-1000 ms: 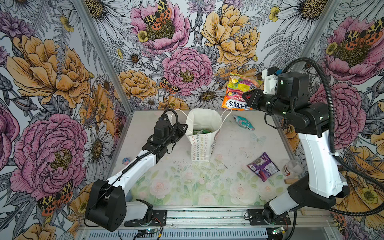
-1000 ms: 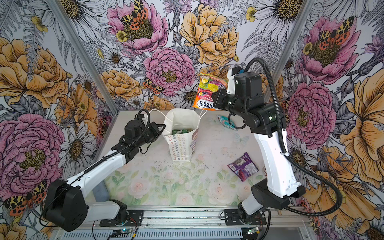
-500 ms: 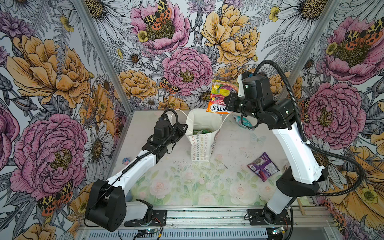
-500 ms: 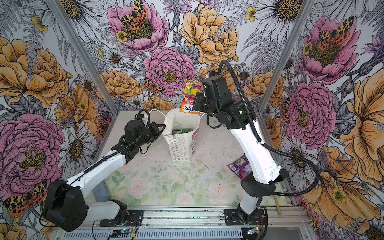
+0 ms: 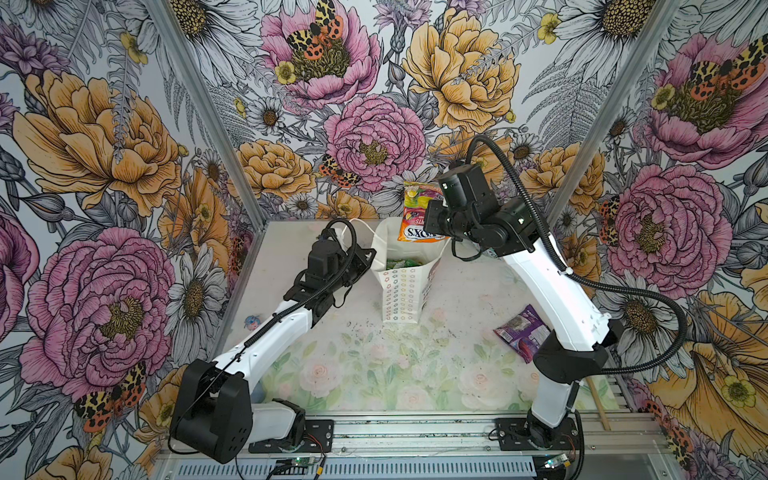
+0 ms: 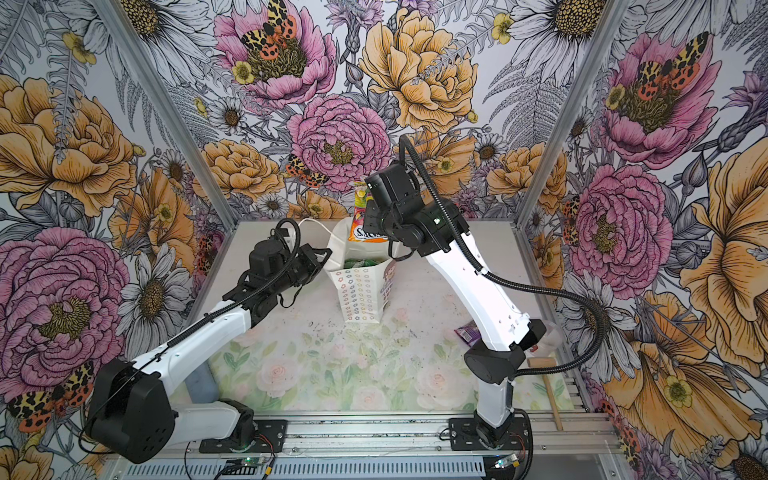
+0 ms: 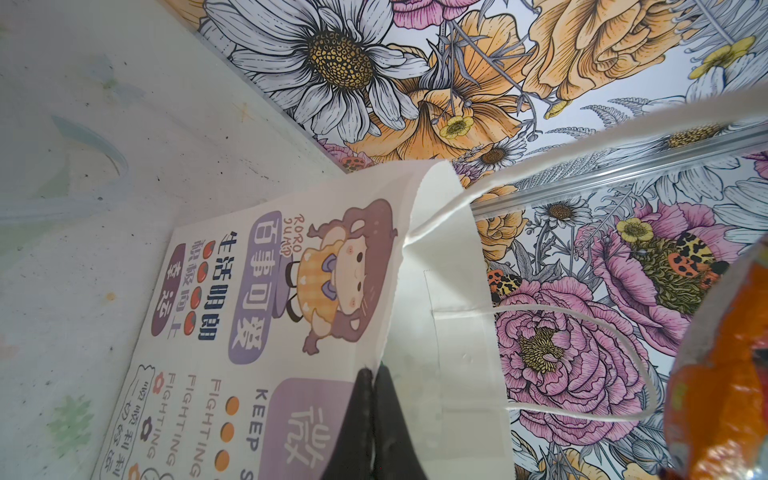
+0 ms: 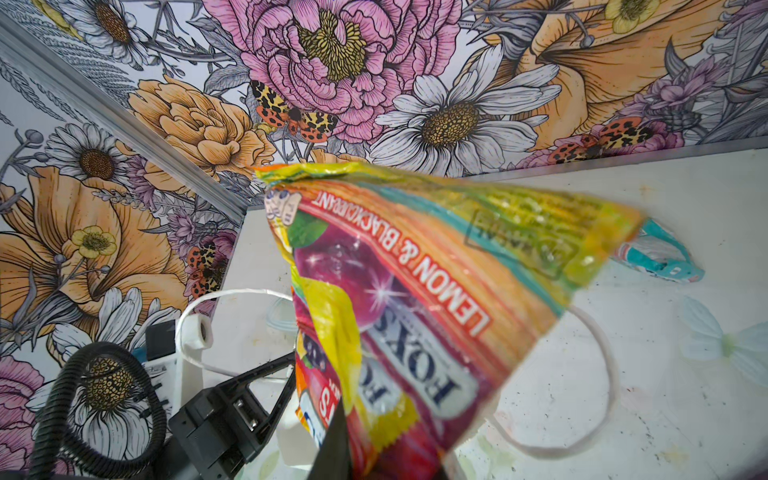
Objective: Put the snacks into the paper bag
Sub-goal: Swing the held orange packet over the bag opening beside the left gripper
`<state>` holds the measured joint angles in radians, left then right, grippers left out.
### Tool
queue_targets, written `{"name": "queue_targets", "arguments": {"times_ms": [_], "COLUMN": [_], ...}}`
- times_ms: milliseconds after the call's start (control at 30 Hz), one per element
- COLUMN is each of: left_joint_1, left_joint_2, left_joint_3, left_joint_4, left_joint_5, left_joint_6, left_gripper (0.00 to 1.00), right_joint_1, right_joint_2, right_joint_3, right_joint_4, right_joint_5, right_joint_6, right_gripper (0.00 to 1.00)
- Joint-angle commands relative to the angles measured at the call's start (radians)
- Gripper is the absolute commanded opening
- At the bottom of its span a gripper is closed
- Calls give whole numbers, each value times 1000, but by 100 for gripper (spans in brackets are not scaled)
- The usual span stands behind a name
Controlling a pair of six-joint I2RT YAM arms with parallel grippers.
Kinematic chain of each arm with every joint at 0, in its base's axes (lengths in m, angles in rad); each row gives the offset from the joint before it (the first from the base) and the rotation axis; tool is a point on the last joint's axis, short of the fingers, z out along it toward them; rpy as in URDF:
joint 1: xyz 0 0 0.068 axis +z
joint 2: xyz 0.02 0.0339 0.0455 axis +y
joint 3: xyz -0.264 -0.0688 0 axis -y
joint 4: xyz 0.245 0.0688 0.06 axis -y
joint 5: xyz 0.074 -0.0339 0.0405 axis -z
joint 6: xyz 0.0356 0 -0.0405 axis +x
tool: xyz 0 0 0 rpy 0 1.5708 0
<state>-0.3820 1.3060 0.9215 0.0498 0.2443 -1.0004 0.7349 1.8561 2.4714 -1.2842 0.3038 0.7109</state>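
Swung leftward since the earlier frame, the orange packet (image 5: 419,216) hangs above the open mouth of the paper bag (image 5: 401,291), clamped in the right jaws while the left jaws pinch the bag's edge; released here, it would drop into the bag.
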Motion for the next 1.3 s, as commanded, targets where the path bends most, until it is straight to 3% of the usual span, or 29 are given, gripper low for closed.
{"name": "queue_targets", "arguments": {"times_ms": [0,533,1267], "left_joint_1": [-1,-6,-20], "left_joint_2": [-16,-16,-5], "left_joint_3": [-12,-4,7], "left_joint_4": [33,35,39], "left_joint_5": [-4,-3,4], "left_joint_6": [-15,-14,-12], "left_gripper": [0,0,0], "right_joint_1": [8,8,47], "right_joint_2": [15,141,194], "right_joint_3": [32,111,111], "right_joint_4": [5,-80,-133], "right_joint_5": [70,105,118], "right_joint_6": [11,14,44], "right_gripper": [0,0,0]}}
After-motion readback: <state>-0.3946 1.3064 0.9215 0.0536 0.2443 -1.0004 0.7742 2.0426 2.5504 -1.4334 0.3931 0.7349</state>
